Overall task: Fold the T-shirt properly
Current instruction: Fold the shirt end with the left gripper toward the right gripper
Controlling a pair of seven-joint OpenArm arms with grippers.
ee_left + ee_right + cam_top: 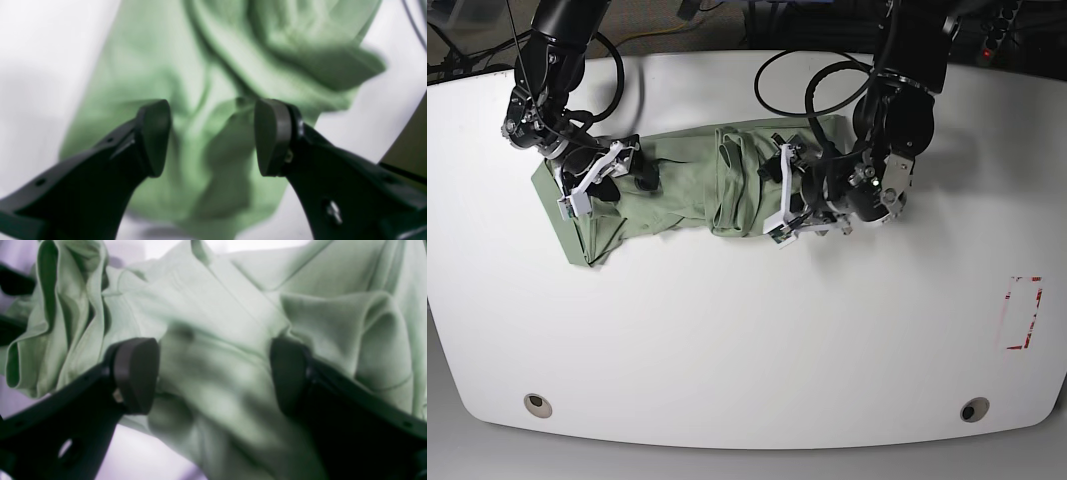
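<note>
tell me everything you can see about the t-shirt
The T-shirt is pale sage green, a soft knit, lying rumpled in a long band across the far half of the white table, with bunched folds near its middle. Both end effectors, the left and the right, stand open just over its two ends.

A white table (747, 340) with rounded corners carries everything. The T-shirt (682, 190), pale sage green, lies directly on it in the far half, stretched left to right as a rumpled band, with bunched folds near its middle and a loose flap hanging toward the near left end. Two round holes are set in the near edge, one at the left (538, 404) and one at the right (972, 409). A red rectangular outline (1024, 312) is marked on the surface at the right side, well apart from the shirt.
</note>
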